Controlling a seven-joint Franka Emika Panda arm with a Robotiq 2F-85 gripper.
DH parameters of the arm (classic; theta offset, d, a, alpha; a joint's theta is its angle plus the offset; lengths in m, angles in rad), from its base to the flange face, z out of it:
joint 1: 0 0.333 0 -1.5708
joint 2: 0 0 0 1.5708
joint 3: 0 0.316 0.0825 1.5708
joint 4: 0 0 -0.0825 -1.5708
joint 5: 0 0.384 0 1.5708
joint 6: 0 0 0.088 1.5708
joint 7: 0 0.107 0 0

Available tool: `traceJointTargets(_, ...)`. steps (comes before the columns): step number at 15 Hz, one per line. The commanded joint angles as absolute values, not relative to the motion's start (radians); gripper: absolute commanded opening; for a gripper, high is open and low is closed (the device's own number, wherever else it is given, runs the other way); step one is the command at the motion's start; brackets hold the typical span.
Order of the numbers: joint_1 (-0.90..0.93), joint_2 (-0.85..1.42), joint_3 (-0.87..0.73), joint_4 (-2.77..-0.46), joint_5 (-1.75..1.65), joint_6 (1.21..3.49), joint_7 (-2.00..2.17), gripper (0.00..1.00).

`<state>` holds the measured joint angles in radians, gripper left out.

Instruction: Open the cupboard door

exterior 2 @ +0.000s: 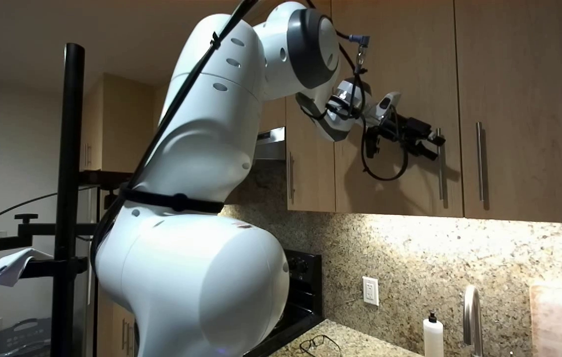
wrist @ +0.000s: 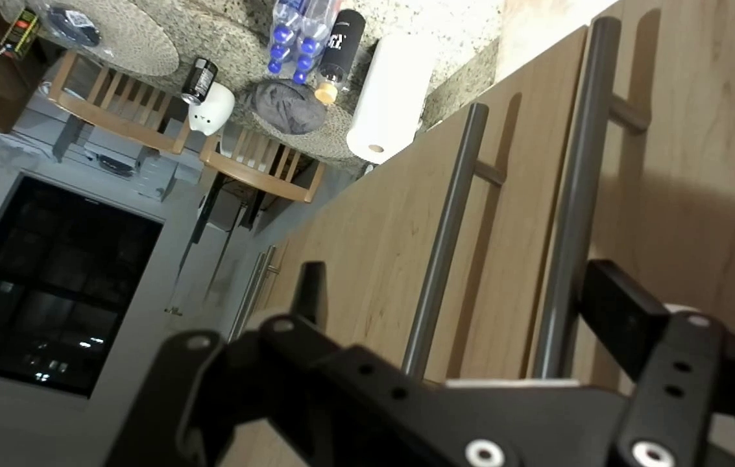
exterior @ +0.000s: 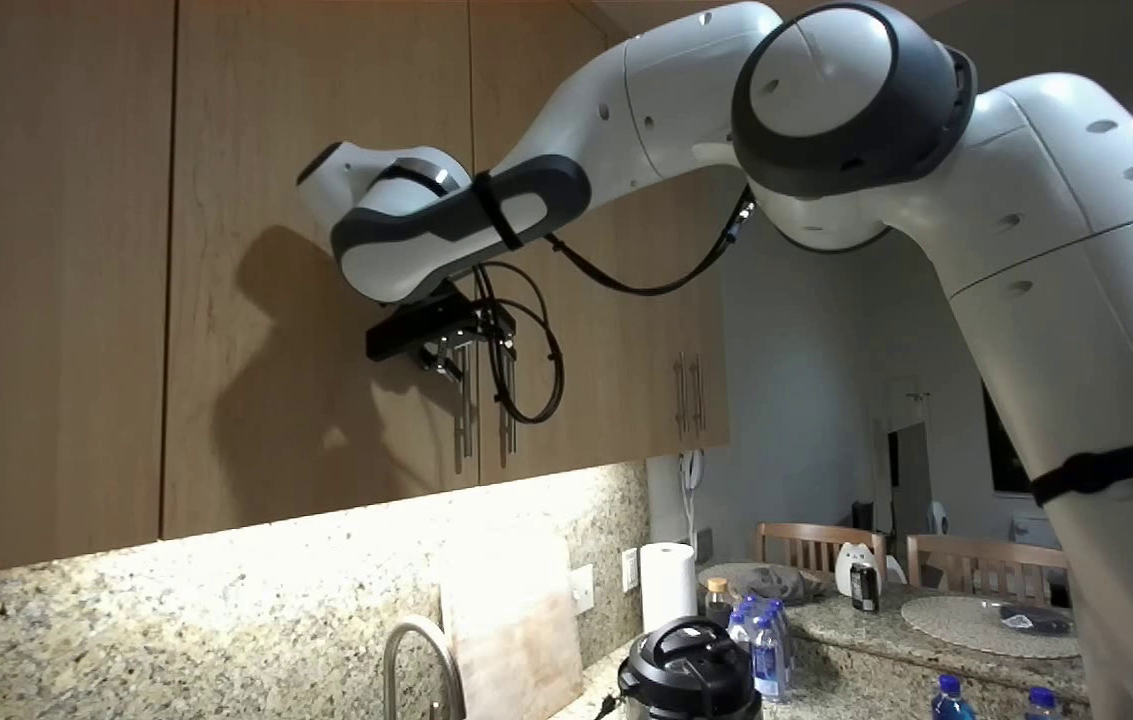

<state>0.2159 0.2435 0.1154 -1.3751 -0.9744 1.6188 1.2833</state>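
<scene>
Gripper held fingers apart, one just beside silver bar handle, contact hard to tell. Cupboard door, bearing that handle near right edge, stood closed just behind; matching door hung to its right. Chairs stood far right.

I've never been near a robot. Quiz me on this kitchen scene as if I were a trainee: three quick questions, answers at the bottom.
1. Multiple choice: in an exterior view, how does the handle run on the cupboard door beside the gripper? A) horizontally B) in a ring C) vertically
2. True or false: in the wrist view, the gripper is open.
3. Fill in: in an exterior view, a white pump bottle stands beside a curved metal .....

Key
1. C
2. True; its fingers stand apart.
3. faucet
</scene>
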Motion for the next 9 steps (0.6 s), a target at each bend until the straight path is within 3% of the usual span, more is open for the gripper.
traceJointTargets(1,0.234,0.263,0.099,-1.376,-1.063,1.657,1.36,1.0)
traceJointTargets(9,0.253,0.263,0.11,-1.367,-1.029,1.593,1.378,1.0)
